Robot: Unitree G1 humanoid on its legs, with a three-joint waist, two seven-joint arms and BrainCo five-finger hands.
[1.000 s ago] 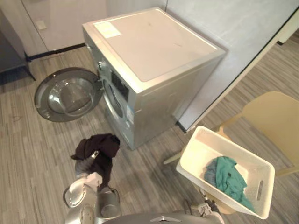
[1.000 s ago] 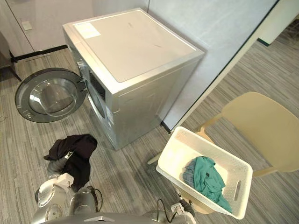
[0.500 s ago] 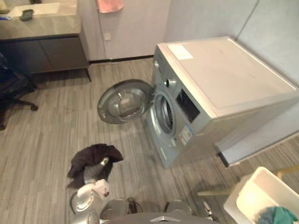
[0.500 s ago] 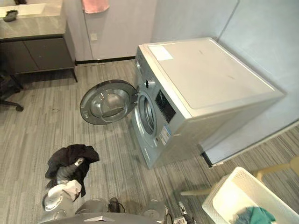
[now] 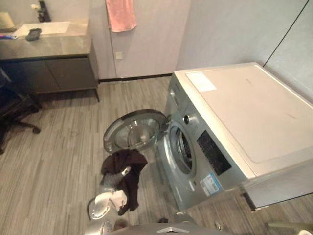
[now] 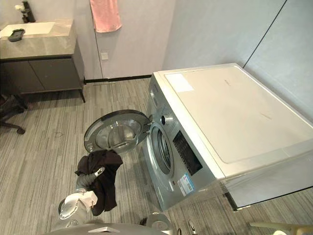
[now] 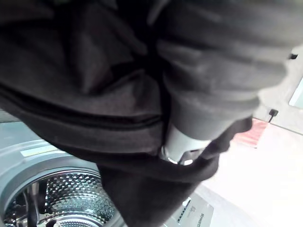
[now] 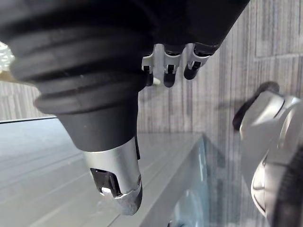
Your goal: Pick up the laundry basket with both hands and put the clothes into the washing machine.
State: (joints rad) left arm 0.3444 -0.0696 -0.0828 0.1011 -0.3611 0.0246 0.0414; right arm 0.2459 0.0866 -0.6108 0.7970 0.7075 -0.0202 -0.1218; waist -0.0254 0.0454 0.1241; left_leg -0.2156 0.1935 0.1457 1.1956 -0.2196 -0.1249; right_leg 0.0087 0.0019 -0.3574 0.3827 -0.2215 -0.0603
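Observation:
A dark garment (image 5: 124, 169) hangs from my left hand (image 5: 113, 180), which is shut on it low in the left eye view. It hangs just in front of the open round door (image 5: 133, 133) of the silver washing machine (image 5: 234, 112). The drum opening (image 5: 183, 149) faces left, to the right of the garment. In the left wrist view the dark cloth (image 7: 94, 85) wraps over the hand, one silver finger (image 7: 182, 144) pokes out, and the steel drum (image 7: 61, 203) lies beyond. My right hand (image 8: 168, 73) hangs open over the floor and holds nothing.
A grey vanity with a sink (image 5: 49, 58) stands against the back wall at the left, with a pink towel (image 5: 121, 14) hanging beside it. A black office chair (image 5: 12, 112) sits at the left edge. A pale chair leg (image 5: 288, 225) shows at the bottom right.
The camera has swung left, so the white basket and yellow chair have slid out to the right. My left hand still holds the dark garment, now closer to the open door.

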